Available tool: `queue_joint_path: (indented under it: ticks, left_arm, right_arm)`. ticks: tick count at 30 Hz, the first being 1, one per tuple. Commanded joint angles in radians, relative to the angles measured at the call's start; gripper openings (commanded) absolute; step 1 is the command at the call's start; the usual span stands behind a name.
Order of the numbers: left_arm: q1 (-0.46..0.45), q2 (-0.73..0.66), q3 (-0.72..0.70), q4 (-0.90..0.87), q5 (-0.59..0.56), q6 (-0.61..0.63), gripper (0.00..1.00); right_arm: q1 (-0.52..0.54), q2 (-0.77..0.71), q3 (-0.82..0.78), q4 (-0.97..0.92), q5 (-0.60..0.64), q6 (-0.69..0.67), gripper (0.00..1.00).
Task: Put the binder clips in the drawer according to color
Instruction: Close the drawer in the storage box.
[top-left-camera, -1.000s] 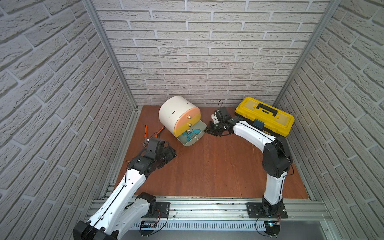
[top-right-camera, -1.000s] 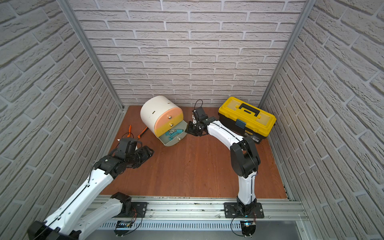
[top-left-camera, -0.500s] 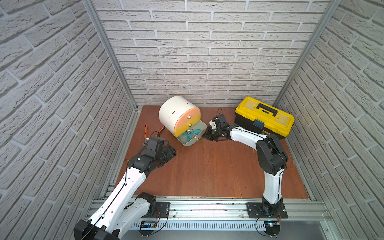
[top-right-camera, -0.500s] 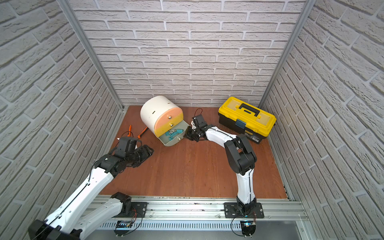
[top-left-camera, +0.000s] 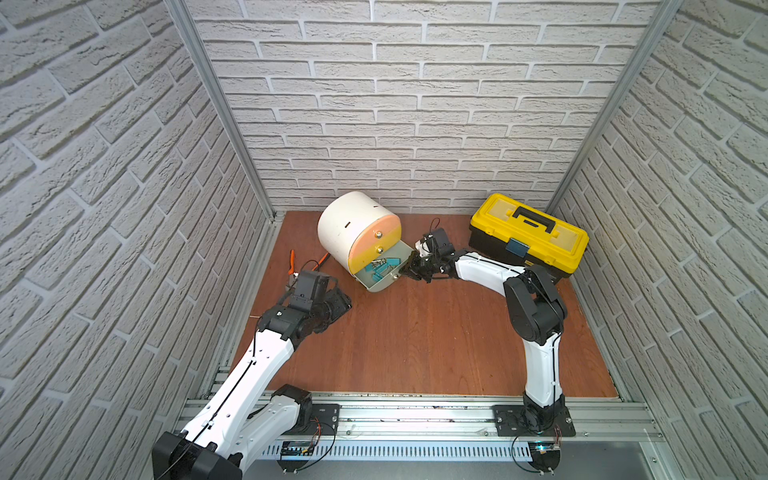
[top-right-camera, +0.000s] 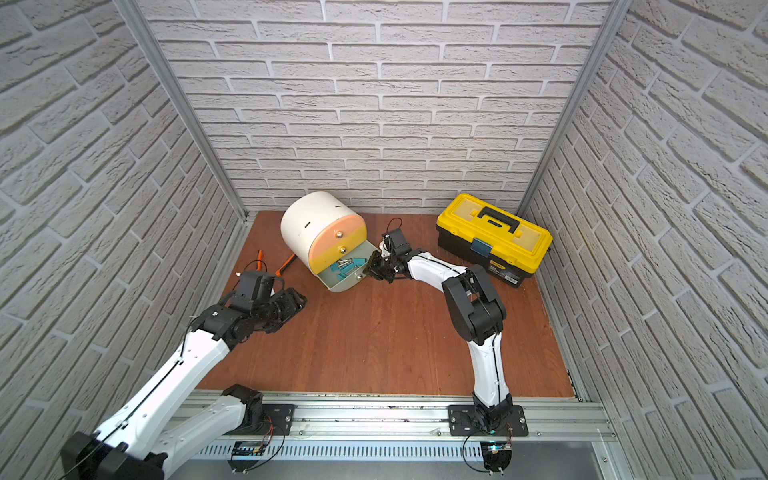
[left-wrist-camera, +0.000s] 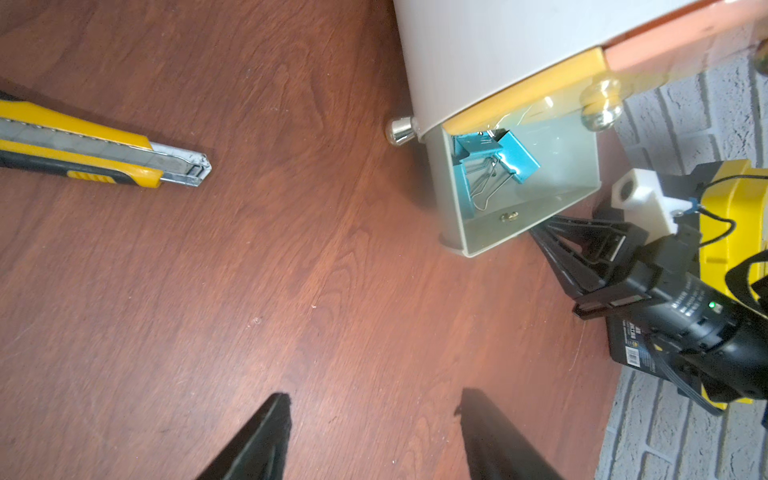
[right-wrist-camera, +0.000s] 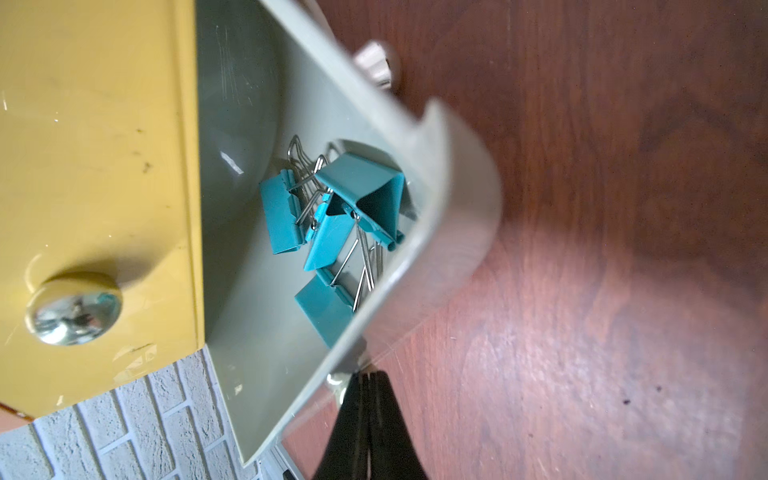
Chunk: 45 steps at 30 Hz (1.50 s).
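While the wooden tabletop (top-left-camera: 415, 345) is enclosed by brick-patterned walls (top-left-camera: 415, 104) on three sides, a white drum-shaped cabinet (top-left-camera: 349, 224) is seen at 11 o'clock on it. A closed yellow-and-black toolbox (top-left-camera: 536, 237) is set at 1 o'clock, well apart from the cabinet. The cabinet's peach drawer (top-left-camera: 370, 239) and yellow drawer (top-left-camera: 365, 259) are shut flush, and the grey-green drawer (top-left-camera: 384, 284) at the bottom is drawn out toward 5 o'clock. The right gripper (top-left-camera: 405, 272) is held low between cabinet and toolbox, its jaws pressed together at the open drawer's front. In the right wrist view its tips are seen right at the drawer's small brass knob (right-wrist-camera: 337, 381), though the knob is not pinched between them. The left gripper (top-left-camera: 340, 301) is parked at 9 o'clock, its jaws spread apart over bare wood with nothing held. A yellow-and-black utility knife (left-wrist-camera: 104, 153), blade showing, is laid on the wood near the cabinet. Several teal binder clips (right-wrist-camera: 332, 224) with silver wire handles are heaped inside the grey-green drawer, touching one another.
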Motion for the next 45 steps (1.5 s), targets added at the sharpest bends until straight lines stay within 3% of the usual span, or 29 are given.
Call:
queue_joint_path:
  ticks: [1,20,45]
  left_arm:
    - [0.010,0.010,0.025,0.021,0.008,0.016,0.69]
    - [0.024,0.020,0.039,0.022,0.018,0.024,0.69]
    - [0.053,-0.080,0.012,-0.054,0.007,0.017,0.69]
  right_arm:
    - [0.005,0.022,0.023,0.045,-0.026,0.024,0.02]
    - [0.020,0.100,0.135,0.069,-0.062,0.073,0.02]
    - [0.034,0.295,0.378,0.169,-0.097,0.229,0.02]
